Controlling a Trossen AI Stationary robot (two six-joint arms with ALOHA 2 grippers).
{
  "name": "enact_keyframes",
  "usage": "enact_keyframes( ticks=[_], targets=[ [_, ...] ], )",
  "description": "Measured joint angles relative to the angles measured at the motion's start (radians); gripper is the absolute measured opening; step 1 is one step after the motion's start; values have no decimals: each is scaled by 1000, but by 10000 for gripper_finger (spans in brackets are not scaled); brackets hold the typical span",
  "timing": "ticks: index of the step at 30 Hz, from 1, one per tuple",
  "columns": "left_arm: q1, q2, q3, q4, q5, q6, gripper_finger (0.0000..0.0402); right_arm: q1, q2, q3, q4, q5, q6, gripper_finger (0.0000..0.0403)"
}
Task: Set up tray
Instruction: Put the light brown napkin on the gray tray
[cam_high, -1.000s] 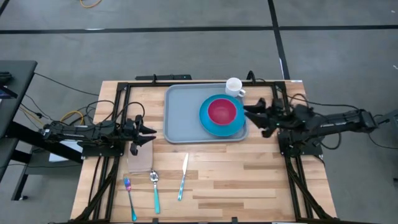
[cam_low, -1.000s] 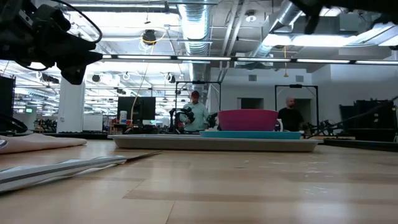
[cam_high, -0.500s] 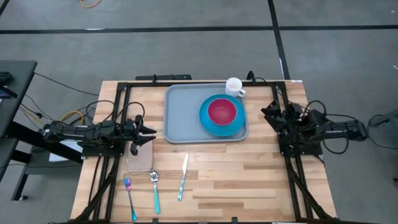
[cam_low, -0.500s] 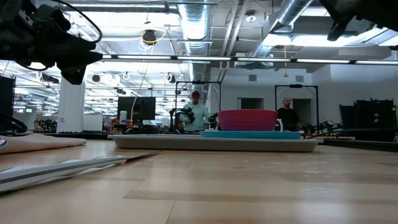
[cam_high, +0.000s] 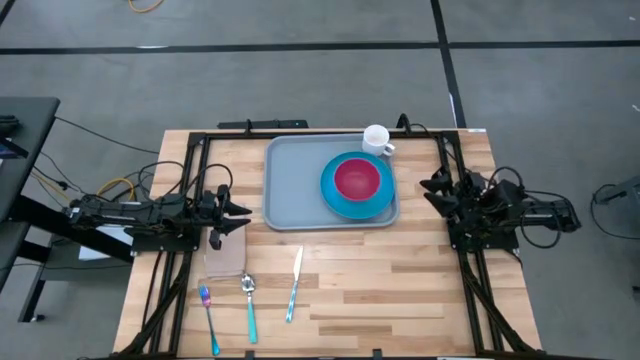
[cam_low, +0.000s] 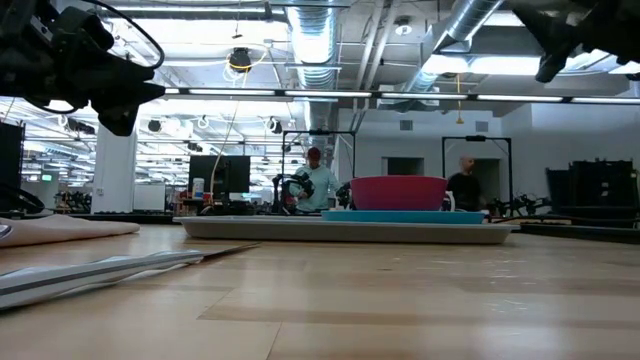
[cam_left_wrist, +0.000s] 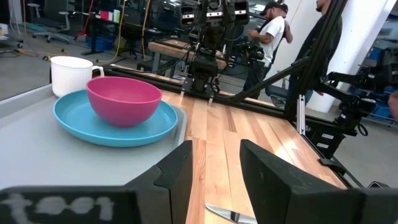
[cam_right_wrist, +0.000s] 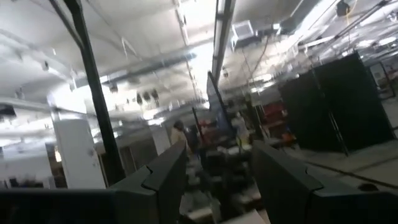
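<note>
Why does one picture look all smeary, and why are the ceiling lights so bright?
In the right wrist view the room beyond the right claw is streaked with blur. In the low view, bright ceiling lights wash out, and the near table looks soft. The high view is even and sharp on the tray.

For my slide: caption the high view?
Pink bowl on blue plate on the tray; both arms at the table's sides.

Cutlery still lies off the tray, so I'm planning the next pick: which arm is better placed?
Left, probably. The left gripper hangs open well above the napkin, with fork, spoon and knife on its side. The right gripper sits across the tray.
</note>
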Motion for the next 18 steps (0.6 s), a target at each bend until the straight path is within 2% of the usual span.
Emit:
enact_keyframes(
  ticks=[11,18],
  targets=[
    [0,0,0,0,0,0,122,0,1,-1,-335,-54,-100,173],
    [0,0,0,-1,0,0,122,1,1,-1,-400,-137,-165,145]
  ],
)
